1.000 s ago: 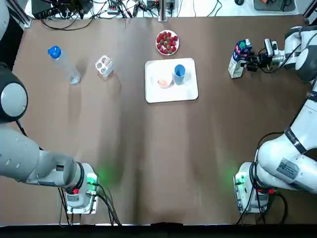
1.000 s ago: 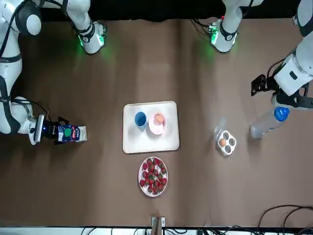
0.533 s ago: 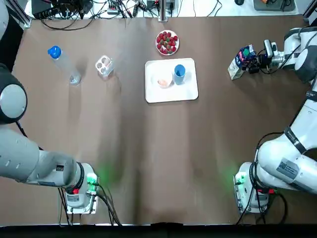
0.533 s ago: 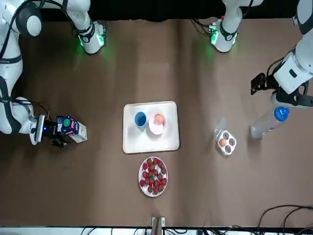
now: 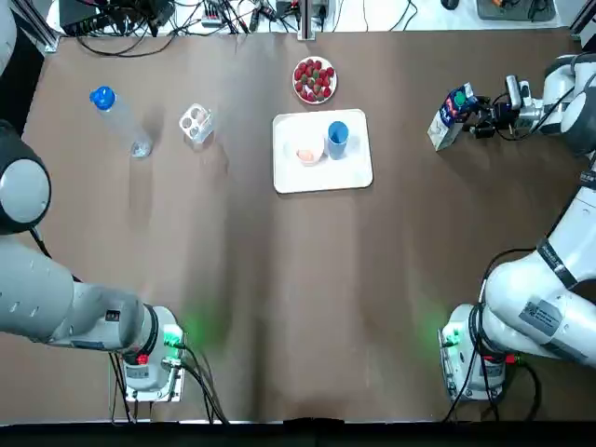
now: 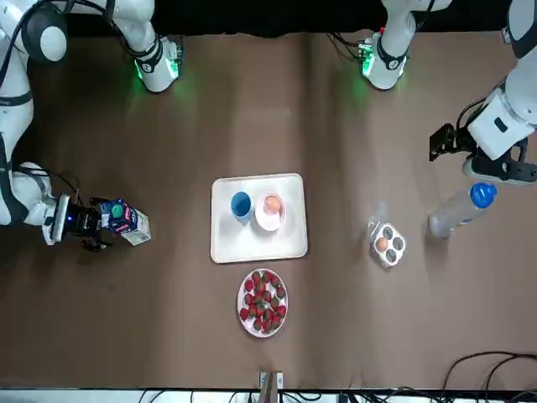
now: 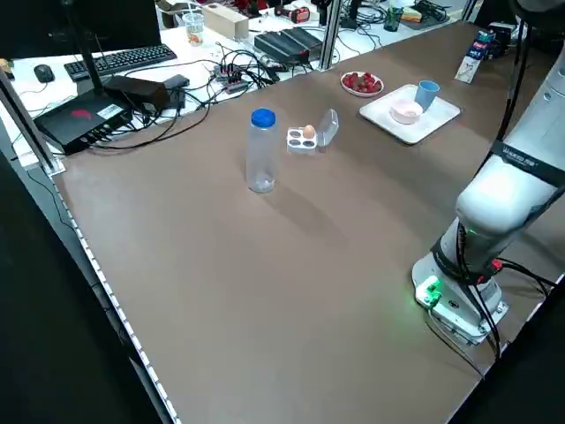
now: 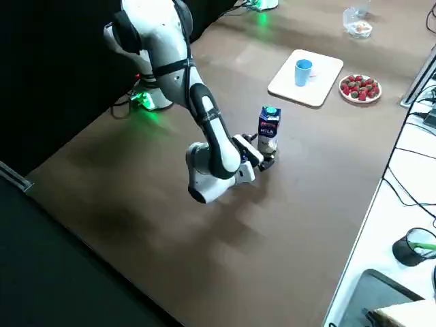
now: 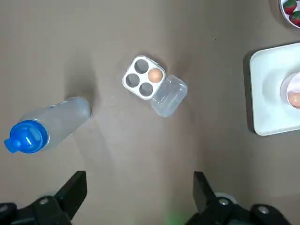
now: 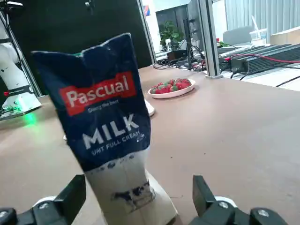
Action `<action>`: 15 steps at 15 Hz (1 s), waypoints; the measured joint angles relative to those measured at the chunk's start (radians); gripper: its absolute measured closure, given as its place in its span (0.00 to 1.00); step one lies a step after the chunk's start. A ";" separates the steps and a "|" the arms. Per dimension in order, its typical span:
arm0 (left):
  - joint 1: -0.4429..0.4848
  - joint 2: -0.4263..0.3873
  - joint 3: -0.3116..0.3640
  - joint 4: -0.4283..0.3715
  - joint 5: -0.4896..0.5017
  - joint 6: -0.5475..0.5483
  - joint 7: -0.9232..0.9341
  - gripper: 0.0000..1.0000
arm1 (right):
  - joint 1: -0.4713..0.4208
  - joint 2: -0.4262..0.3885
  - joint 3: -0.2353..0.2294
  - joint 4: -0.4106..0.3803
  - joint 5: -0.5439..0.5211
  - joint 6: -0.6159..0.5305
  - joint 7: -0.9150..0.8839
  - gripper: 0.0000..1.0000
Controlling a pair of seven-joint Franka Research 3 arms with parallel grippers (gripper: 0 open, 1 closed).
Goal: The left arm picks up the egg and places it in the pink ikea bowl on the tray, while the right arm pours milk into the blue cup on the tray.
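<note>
The milk carton stood cap-up, perhaps slightly tilted, between the right end effector's spread fingers; the left end effector hovered spread.

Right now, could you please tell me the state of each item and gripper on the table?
Milk carton: standing, not gripped.
Right gripper: open, at the carton.
Left gripper: open, raised, empty.
Bottle: upright, capped.
Egg box: lid open, holds one egg.
Bowl: on the tray, holds an egg.
Cup: upright on the tray, no milk visible.
Strawberry plate: full.
</note>
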 joint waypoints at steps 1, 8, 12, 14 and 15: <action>0.000 -0.001 -0.001 0.000 0.000 -0.002 0.001 0.00 | -0.006 0.000 0.000 0.003 0.000 -0.008 0.000 0.00; -0.001 -0.024 -0.007 -0.001 0.000 -0.010 0.006 0.00 | -0.034 -0.011 -0.004 0.038 -0.024 -0.016 0.001 0.00; -0.001 -0.026 -0.008 -0.005 0.000 -0.014 0.007 0.00 | -0.050 -0.036 -0.013 0.097 -0.133 -0.016 0.107 0.00; -0.001 -0.026 -0.008 -0.005 0.000 -0.014 0.008 0.00 | -0.048 -0.071 -0.013 0.136 -0.208 -0.017 0.234 0.00; -0.001 -0.026 -0.008 -0.005 0.000 -0.014 0.008 0.00 | -0.045 -0.090 -0.013 0.153 -0.237 -0.018 0.295 0.00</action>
